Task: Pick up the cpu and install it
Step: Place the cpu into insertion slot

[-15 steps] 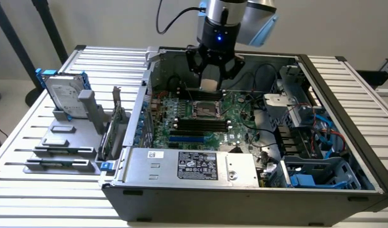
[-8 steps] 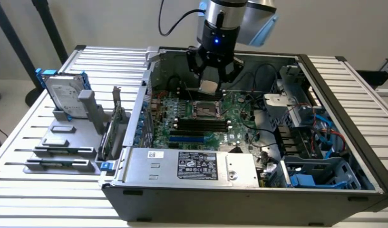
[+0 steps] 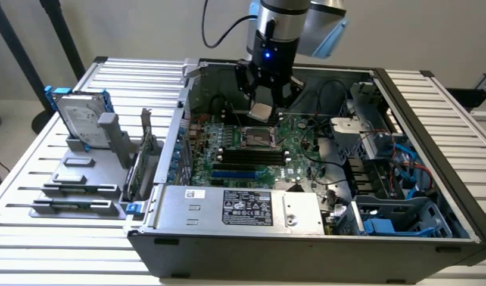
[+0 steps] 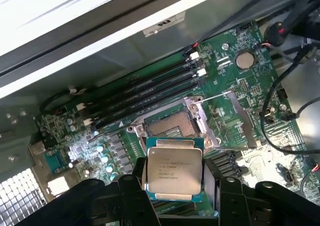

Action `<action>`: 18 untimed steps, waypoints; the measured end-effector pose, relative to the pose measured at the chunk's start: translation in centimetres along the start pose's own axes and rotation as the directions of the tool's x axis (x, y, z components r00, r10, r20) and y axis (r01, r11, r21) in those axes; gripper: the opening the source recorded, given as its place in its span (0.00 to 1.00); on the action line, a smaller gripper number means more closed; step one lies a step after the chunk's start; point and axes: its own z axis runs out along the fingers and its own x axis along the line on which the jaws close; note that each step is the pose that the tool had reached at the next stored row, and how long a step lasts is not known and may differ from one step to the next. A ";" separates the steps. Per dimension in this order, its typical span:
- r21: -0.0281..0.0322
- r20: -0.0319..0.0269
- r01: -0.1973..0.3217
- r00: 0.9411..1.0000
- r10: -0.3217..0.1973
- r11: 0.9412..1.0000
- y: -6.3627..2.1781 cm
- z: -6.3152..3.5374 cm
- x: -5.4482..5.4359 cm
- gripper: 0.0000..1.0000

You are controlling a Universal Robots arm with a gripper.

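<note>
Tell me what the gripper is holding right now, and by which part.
The cpu, clamped by two opposite side edges in the gripper, above the motherboard socket.

Exterior camera: set high, off the arm [image 3: 287, 24], facing down at a slant across the slatted table [image 3: 68, 250]; I get the whole open computer case [image 3: 307, 250] mid-frame at middle range. Wrist camera: close, facing down past the gripper [image 4: 174, 186] onto the motherboard [image 4: 250, 86]. Shared by both: motherboard, its socket [image 4: 170, 123], the cpu [image 4: 174, 171] in the jaws.
</note>
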 end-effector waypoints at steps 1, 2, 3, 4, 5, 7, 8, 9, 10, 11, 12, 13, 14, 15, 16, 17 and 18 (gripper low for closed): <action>-0.001 0.000 -0.019 1.000 0.019 1.000 0.00 0.10 0.0 0.55; -0.002 0.000 -0.037 0.999 0.037 0.999 0.00 0.20 0.0 0.55; -0.003 0.000 -0.055 0.998 0.055 0.998 -0.01 0.30 0.0 0.55; -0.005 0.000 -0.073 0.997 0.073 0.997 -0.01 0.40 0.0 0.55; -0.006 0.001 -0.092 0.996 0.092 0.996 -0.01 0.51 0.0 0.55; -0.008 0.001 -0.128 0.992 0.128 0.992 -0.01 0.71 0.0 0.55; -0.009 0.001 -0.146 0.989 0.146 0.989 -0.01 0.81 0.0 0.55; -0.010 0.001 -0.164 0.987 0.164 0.986 -0.01 0.91 -0.1 0.55; -0.011 0.001 -0.181 0.983 0.181 0.983 -0.01 1.01 -0.1 0.55; -0.013 0.001 -0.199 0.980 0.199 0.980 -0.01 1.12 -0.1 0.55; -0.014 0.001 -0.216 0.976 0.216 0.976 -0.01 1.22 -0.1 0.55; -0.015 0.000 -0.234 0.972 0.234 0.972 -0.01 1.32 -0.1 0.55; -0.016 0.000 -0.253 0.967 0.253 0.967 -0.01 1.42 -0.1 0.55; -0.017 0.000 -0.270 0.963 0.270 0.963 -0.02 1.53 -0.1 0.55; -0.018 0.000 -0.287 0.958 0.287 0.958 -0.02 1.63 -0.1 0.55; -0.019 0.000 -0.304 0.953 0.304 0.952 -0.02 1.73 -0.1 0.55; -0.020 0.000 -0.321 0.947 0.321 0.947 -0.02 1.83 -0.1 0.55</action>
